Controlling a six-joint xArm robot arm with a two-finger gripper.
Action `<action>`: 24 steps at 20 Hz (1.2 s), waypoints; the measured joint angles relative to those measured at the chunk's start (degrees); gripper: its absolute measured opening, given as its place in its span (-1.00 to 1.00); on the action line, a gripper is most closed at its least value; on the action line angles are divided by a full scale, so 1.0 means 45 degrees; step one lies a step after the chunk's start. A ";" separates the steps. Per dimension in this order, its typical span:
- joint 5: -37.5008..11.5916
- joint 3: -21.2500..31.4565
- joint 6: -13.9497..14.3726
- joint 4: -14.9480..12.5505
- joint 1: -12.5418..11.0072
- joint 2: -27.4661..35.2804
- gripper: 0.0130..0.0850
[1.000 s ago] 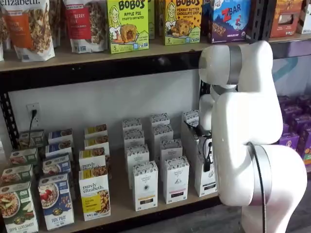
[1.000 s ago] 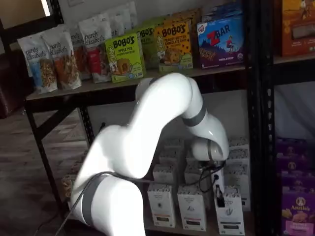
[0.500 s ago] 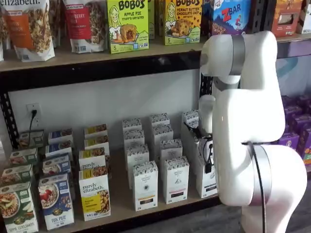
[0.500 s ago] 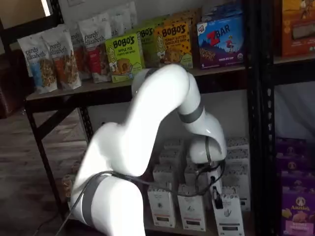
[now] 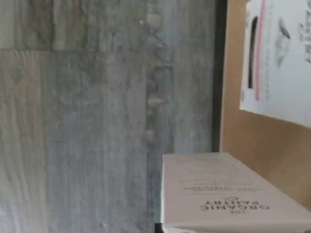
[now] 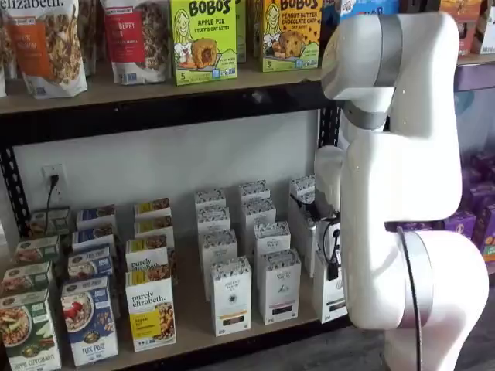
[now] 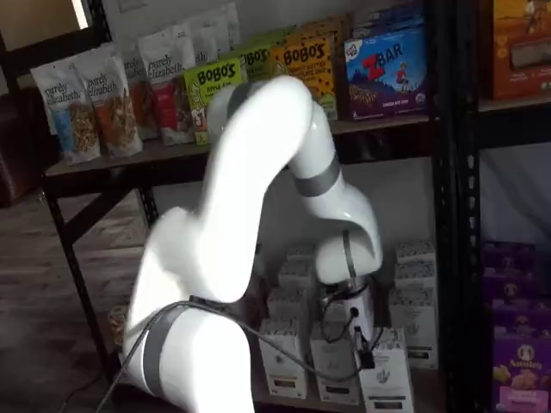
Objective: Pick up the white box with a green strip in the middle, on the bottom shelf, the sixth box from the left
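The white box (image 6: 331,297) stands at the right end of the bottom shelf (image 6: 193,321), half hidden by my white arm. In a shelf view it (image 7: 389,383) sits tilted, forward of the front row of like cartons. My gripper (image 7: 365,348) is shut on the box near its speckled top, and a black finger with a cable shows in a shelf view (image 6: 332,263). In the wrist view the box (image 5: 218,194) lies close under the camera, over the shelf's black rail and tan board (image 5: 252,141).
Rows of similar white cartons (image 6: 232,294) stand to the left of the held box, with colourful "purely elizabeth" boxes (image 6: 149,308) beyond them. A black upright (image 7: 448,215) stands to the right. Purple boxes (image 7: 521,361) fill the neighbouring bay. Grey floor (image 5: 97,121) lies before the shelf.
My arm's upper joints have risen and swung. The gripper and the white box have come forward out of the row, and the box tilts more.
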 joint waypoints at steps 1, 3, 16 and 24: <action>0.0027 0.0304 0.0078 0.0003 0.0083 -0.0275 0.11; 0.0258 0.1229 0.0454 -0.0060 0.0393 -0.1179 0.11; 0.1531 0.6212 0.0862 0.1298 0.2182 -0.7143 0.11; 0.2620 0.7149 0.0402 0.2410 0.2846 -0.9259 0.11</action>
